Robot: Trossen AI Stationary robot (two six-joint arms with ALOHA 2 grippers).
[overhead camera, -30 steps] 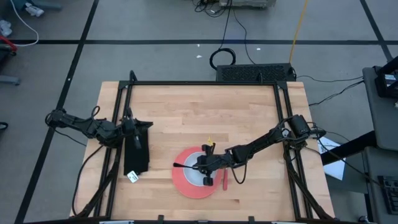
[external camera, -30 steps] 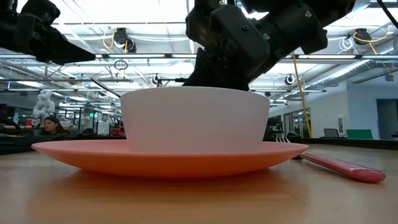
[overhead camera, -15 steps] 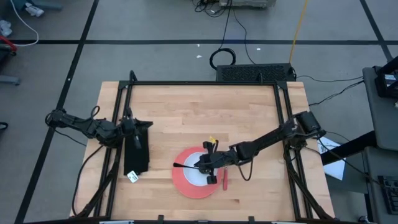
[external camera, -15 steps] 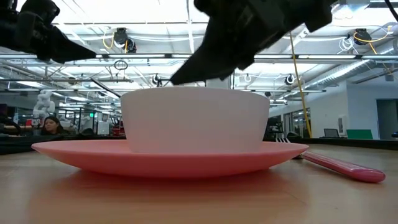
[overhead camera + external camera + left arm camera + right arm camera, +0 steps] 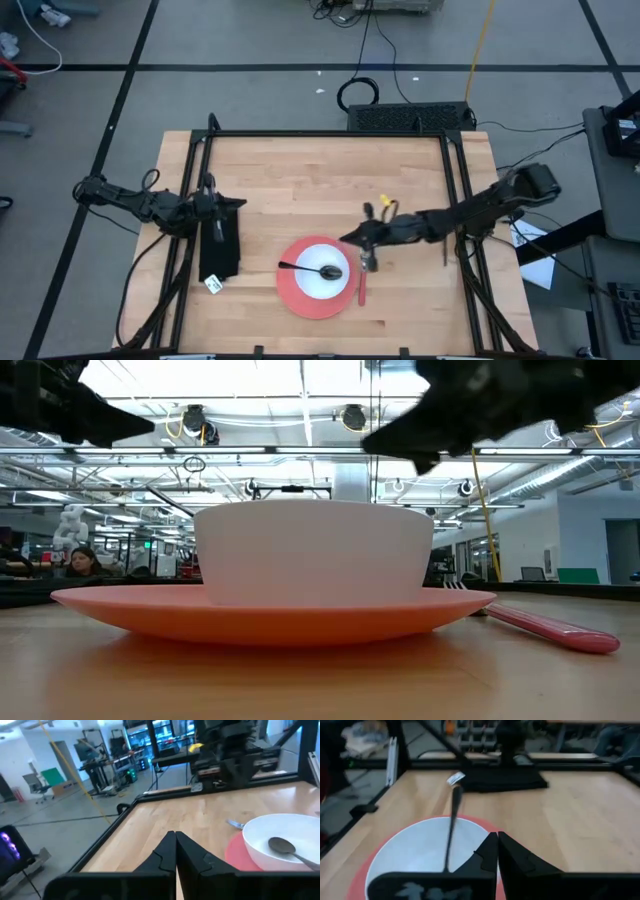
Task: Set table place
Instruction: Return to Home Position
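A white bowl (image 5: pixel 323 272) stands on a red plate (image 5: pixel 300 300) near the front middle of the table (image 5: pixel 300 170). A dark spoon (image 5: pixel 310 269) lies with its head in the bowl and its handle (image 5: pixel 453 815) out over the left rim. A pink-handled utensil (image 5: pixel 361 290) lies on the wood against the plate's right edge. My right gripper (image 5: pixel 346 240) hangs shut just right of the bowl and above it, holding nothing. My left gripper (image 5: pixel 175 851) is shut and empty at the table's left side, pointing level to the right.
A black flat piece with a white tag (image 5: pixel 221 246) lies at the left beside my left arm. Black frame rails (image 5: pixel 330 134) run along the far, left and right sides. Bare wood stretches behind the plate.
My right gripper has drawn back from over the bowl toward the table's right edge and has risen a little. The spoon stays in the bowl with its handle pointing left. Bowl, plate and pink utensil have not moved.
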